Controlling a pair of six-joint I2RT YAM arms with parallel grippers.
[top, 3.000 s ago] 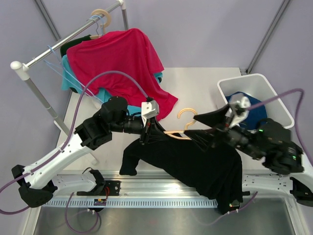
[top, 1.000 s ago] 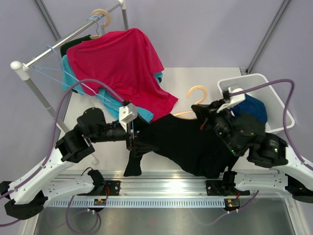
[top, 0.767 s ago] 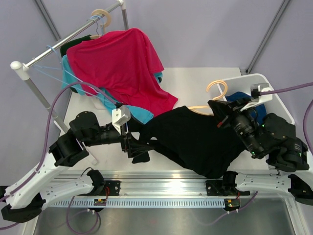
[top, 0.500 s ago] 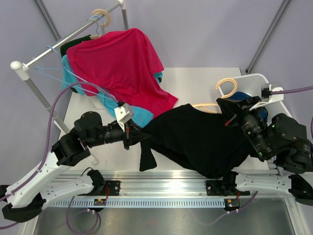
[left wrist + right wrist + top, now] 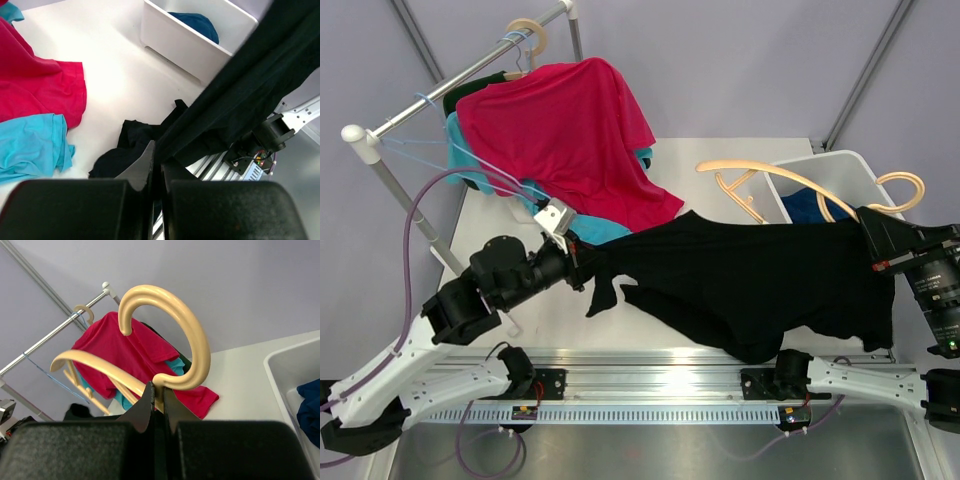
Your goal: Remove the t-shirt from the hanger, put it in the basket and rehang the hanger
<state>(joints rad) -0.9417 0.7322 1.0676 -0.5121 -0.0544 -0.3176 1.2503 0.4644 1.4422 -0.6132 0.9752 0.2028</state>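
Left fingers (image 5: 148,167): pinching the black t-shirt (image 5: 740,280) edge, anchoring the cloth.
Right fingers (image 5: 146,407): clamped on hanger (image 5: 185,340) neck, held well apart to stretch it free.

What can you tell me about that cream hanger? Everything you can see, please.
The cream plastic hanger is smooth and glossy, with a large round hook and long bowed shoulder arms. The right gripper is shut on its neck under the hook, holding it aloft and tilted. Seen from above, one bare arm crosses above the white plastic bin. The black t-shirt stretches beneath, its right end reaching the grip; whether it touches the hanger I cannot tell.
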